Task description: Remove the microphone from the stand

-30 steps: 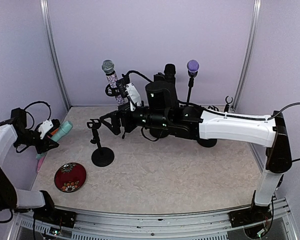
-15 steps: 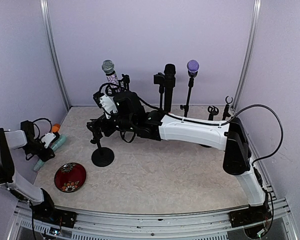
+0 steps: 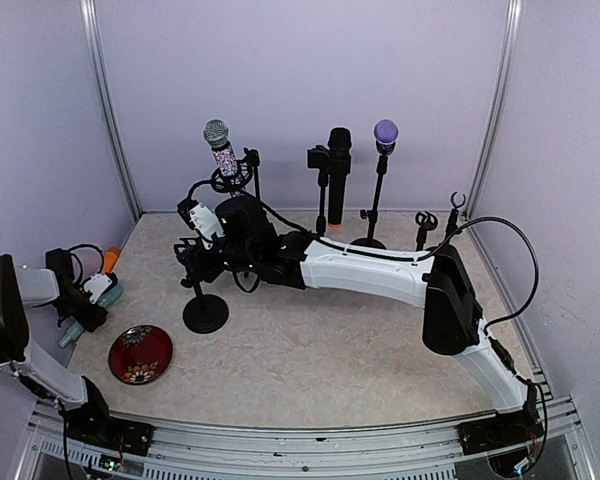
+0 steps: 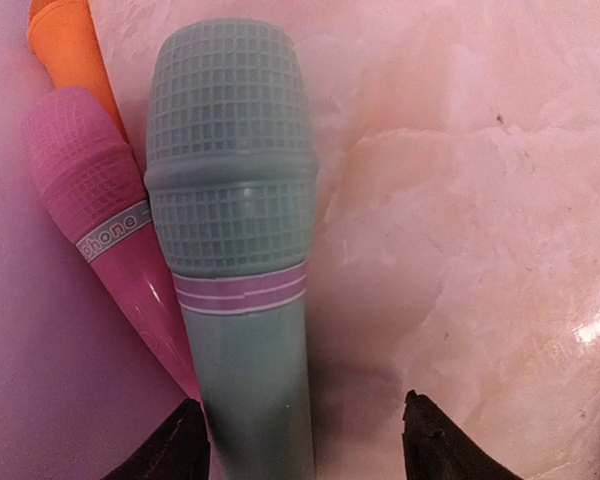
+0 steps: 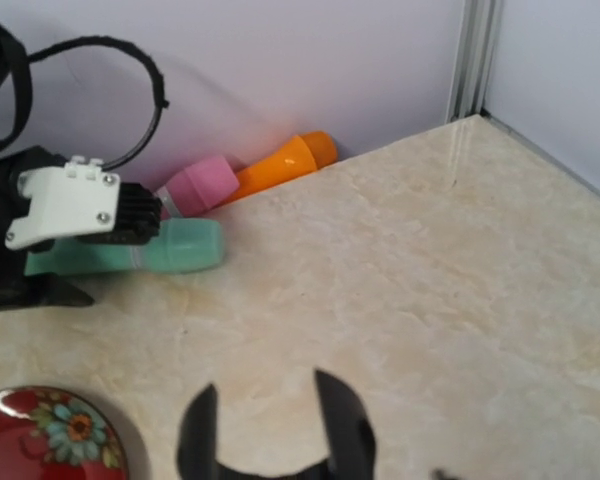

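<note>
Left tool [image 4: 298, 405] open astride one teal microphone [image 4: 235, 250], one pink microphone [image 4: 100, 210] against it, one red plate [image 3: 140, 353] near; right tool [image 3: 191, 253] partly open.

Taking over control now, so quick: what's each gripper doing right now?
Left gripper: open, teal microphone lying between its fingers.
Right gripper: at the empty stand; partly open; whether it is closing cannot be told.

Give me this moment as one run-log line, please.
left gripper: open over teal microphone | microphone: flat on table | right gripper: at empty stand
</note>
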`<move>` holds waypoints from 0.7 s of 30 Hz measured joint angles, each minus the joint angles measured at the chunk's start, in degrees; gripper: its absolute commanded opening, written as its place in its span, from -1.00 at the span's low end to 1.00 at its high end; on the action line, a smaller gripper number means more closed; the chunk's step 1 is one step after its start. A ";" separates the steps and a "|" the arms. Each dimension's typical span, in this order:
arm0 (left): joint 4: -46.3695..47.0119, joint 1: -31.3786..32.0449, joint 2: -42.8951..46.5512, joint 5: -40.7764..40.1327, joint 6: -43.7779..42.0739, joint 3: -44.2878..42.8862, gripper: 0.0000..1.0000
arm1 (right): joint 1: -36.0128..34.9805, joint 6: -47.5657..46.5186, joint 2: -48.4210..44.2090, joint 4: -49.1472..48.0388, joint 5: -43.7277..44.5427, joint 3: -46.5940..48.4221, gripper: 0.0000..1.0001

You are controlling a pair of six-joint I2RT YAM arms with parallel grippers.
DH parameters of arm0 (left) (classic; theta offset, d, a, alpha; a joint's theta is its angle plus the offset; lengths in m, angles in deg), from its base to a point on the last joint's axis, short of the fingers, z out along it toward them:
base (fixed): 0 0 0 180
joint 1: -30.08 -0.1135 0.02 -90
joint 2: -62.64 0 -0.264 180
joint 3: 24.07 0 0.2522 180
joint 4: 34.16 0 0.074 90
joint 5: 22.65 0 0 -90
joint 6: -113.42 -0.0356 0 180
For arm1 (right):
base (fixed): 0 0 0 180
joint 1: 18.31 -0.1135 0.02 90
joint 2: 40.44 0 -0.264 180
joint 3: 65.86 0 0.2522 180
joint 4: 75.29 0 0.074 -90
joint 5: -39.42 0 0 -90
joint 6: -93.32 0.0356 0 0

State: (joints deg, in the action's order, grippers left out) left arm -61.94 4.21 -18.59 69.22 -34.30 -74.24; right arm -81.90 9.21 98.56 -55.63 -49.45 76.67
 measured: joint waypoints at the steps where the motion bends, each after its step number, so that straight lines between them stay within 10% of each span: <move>1: -0.31 0.44 0.20 -0.15 -0.07 0.00 0.34 | 0.00 -0.07 0.02 0.00 -0.02 0.00 -0.12; 10: -8.39 6.05 7.96 2.69 2.12 -4.24 0.97 | 0.00 -1.40 -1.51 -2.08 0.76 -2.78 -0.87; 21: -18.43 19.08 13.51 8.74 13.79 -17.05 0.98 | 1.90 -3.56 -18.78 -7.26 6.38 -28.06 -1.00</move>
State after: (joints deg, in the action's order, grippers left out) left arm -80.37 23.29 -5.08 77.96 -20.50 -91.28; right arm -80.00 5.64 79.78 -62.89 -43.07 48.61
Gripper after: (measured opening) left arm 0.988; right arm 0.326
